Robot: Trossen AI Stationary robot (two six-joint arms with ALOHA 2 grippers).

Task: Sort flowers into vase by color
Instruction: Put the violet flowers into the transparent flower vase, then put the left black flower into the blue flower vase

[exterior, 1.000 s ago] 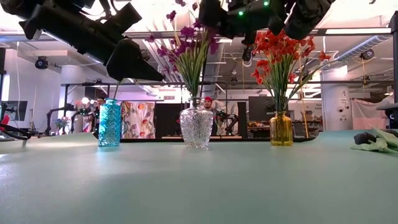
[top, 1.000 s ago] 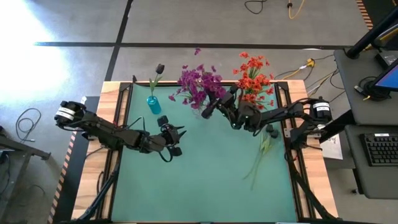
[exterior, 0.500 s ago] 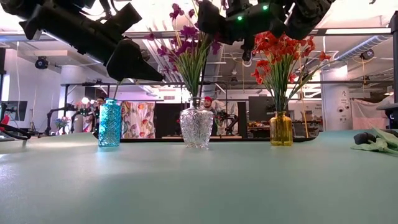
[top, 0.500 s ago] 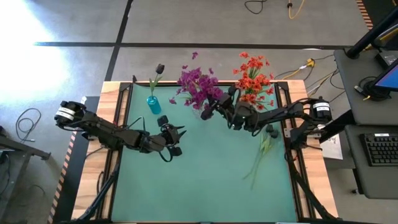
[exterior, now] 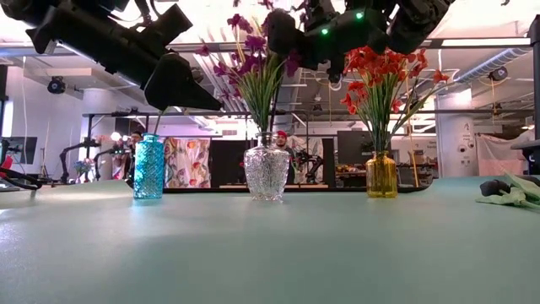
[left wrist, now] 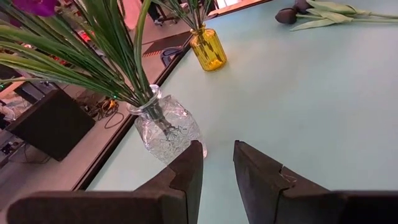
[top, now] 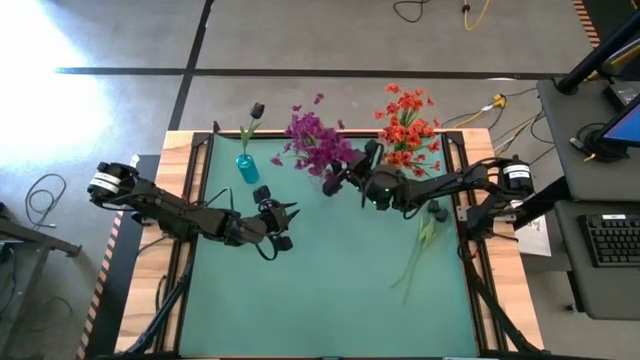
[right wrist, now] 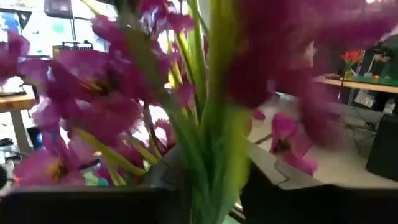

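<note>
High view: right claw (top: 340,180) among magenta flowers (top: 318,140) over clear vase (exterior: 267,173), jaw gap unclear.

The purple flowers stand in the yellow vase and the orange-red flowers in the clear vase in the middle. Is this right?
No, the vases are swapped. In the low view the purple flowers stand in the clear vase in the middle, and the orange-red flowers stand in the yellow vase.
</note>
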